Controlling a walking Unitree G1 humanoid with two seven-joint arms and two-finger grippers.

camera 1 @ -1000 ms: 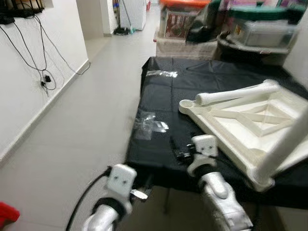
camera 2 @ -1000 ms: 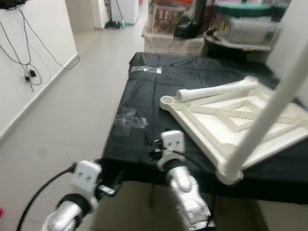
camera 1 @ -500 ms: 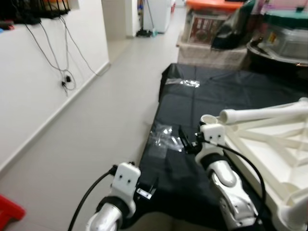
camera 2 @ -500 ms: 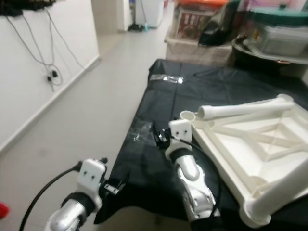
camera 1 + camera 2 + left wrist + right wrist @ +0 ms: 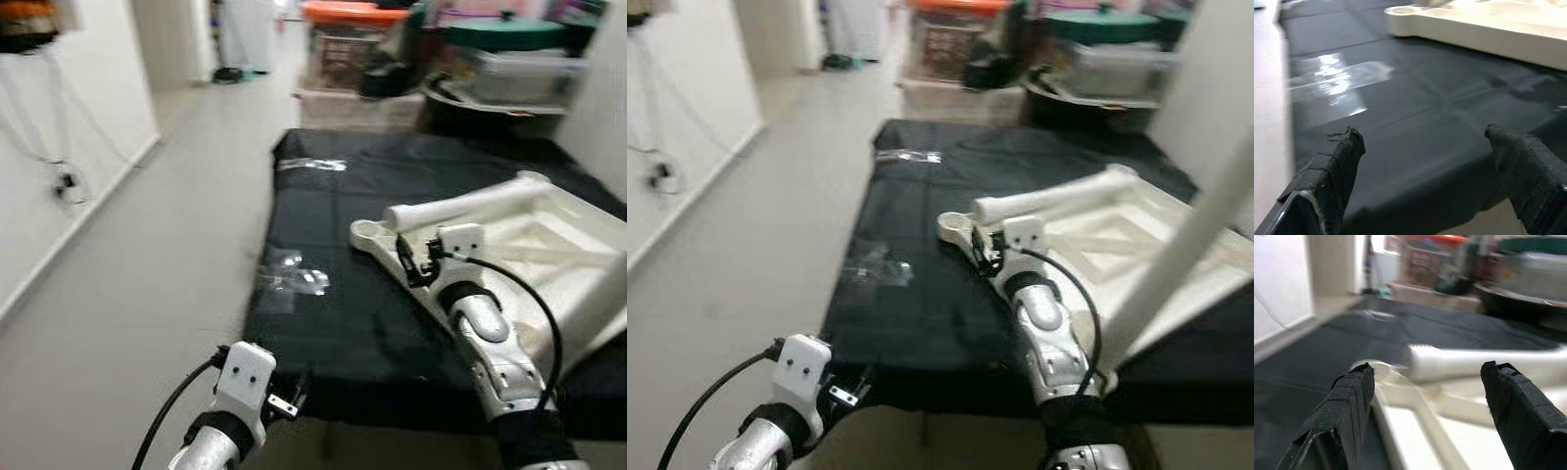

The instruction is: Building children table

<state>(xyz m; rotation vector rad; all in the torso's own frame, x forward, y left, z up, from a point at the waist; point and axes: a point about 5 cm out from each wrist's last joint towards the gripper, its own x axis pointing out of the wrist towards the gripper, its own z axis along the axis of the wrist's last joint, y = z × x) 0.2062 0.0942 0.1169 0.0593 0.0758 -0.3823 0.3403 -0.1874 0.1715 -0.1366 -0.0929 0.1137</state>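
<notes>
1. The counter (image 5: pixel 323 323), draped in a black cloth, carries the whole job, and its near edge is the first hazard. The left gripper (image 5: pixel 1425 176) hangs low just off that edge with its fingers wide apart and empty; if the robot steps in, that arm could catch the cloth's hem and drag everything on it.

2. The white children's tabletop (image 5: pixel 549 264) lies upside down toward the counter's right side, its ribbed underside up. It looks to overhang the right edge, though blur makes this hard to judge. A downward push there could tip it off.

3. One table leg (image 5: pixel 470 204) lies loose across the tabletop's far corner, resting on the rim. It is round, so a nudge from the right gripper (image 5: pixel 1425 396) may roll it toward the counter's far edge. Another leg (image 5: pixel 1176 264) already stands up from the near right corner and could be knocked by the right elbow.

4. The right gripper hovers over the tabletop's corner socket (image 5: pixel 370 232), fingers spread and holding nothing. Closing too early would pinch the rim instead of the leg.

5. Strips of clear tape are stuck to the cloth near the counter's left edge and another (image 5: pixel 312 164) near its far left corner.
</notes>
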